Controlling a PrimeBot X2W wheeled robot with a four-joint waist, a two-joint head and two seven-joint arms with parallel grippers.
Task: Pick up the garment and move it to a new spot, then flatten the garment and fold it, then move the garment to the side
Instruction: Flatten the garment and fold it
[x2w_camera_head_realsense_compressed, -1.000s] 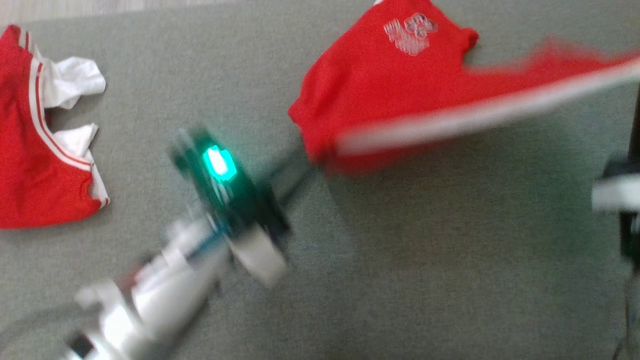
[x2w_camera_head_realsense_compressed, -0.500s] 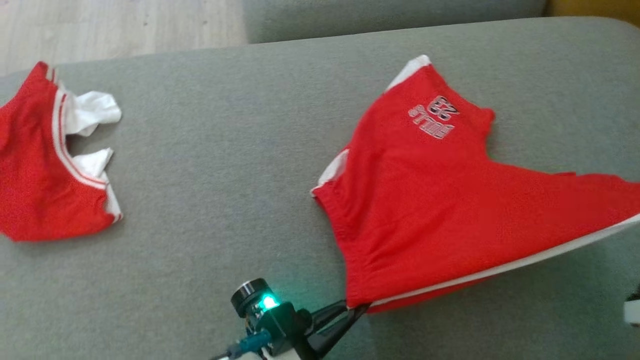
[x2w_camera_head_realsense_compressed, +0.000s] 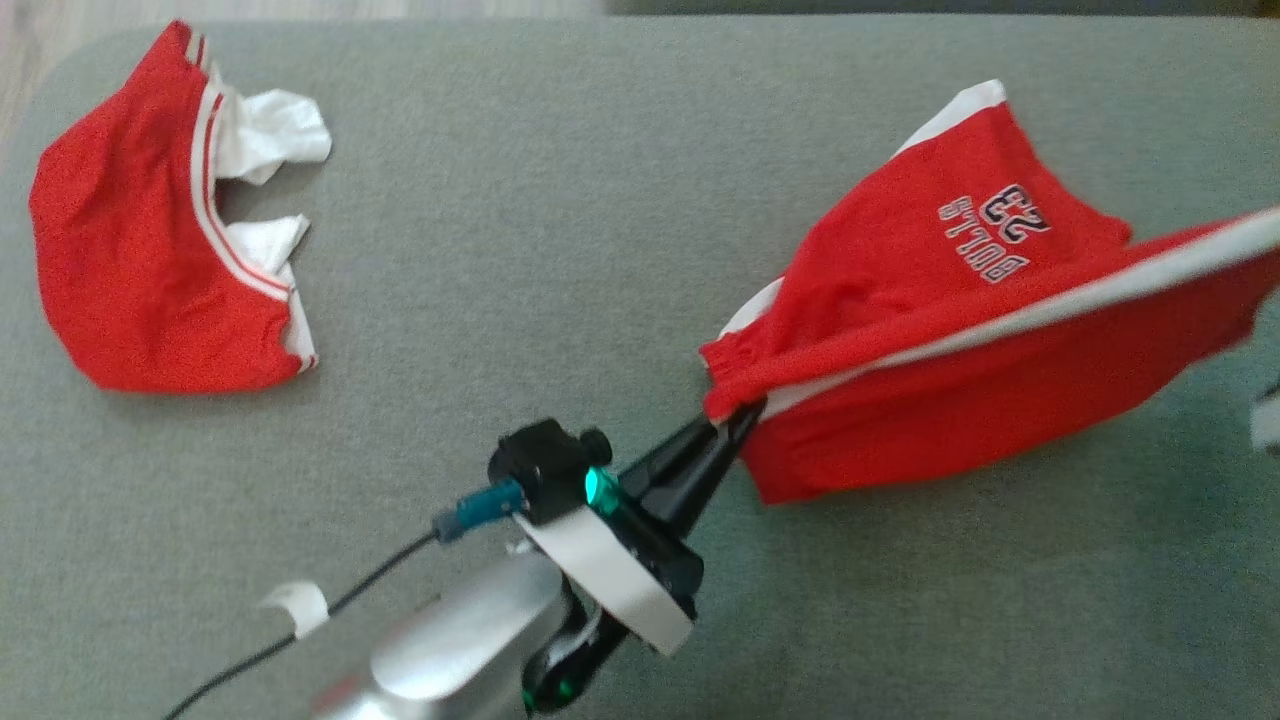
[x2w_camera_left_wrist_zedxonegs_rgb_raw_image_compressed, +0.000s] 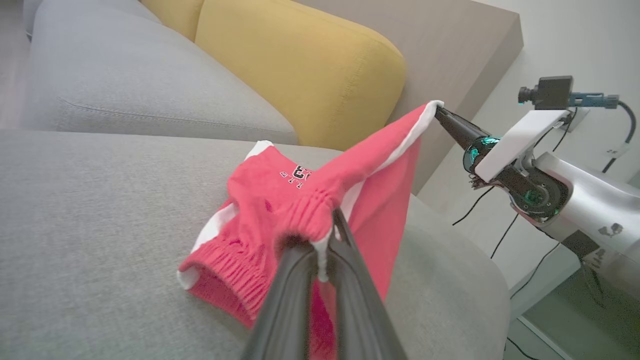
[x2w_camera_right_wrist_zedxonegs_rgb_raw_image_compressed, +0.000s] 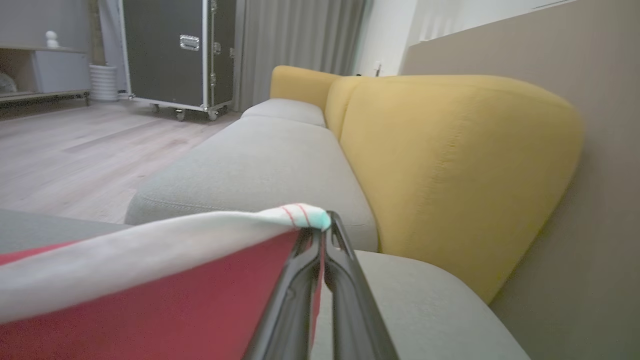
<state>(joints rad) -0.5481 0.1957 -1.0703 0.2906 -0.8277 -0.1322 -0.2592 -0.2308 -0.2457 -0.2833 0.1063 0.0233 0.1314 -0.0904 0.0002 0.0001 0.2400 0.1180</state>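
red garment (x2w_camera_head_realsense_compressed: 1000, 420), apparently taut between both jaws

Yellow cushions (x2w_camera_left_wrist_zedxonegs_rgb_raw_image_compressed: 300, 65) back a grey sofa seat (x2w_camera_head_realsense_compressed: 560, 200).

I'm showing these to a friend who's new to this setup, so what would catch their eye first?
The red shorts stand out most, pulled taut at the right of the grey cushion, with the left gripper shut on the waistband and the right gripper shut on a white-trimmed corner. Next comes the second red garment, lying crumpled at the cushion's far left, and the yellow back cushion behind.
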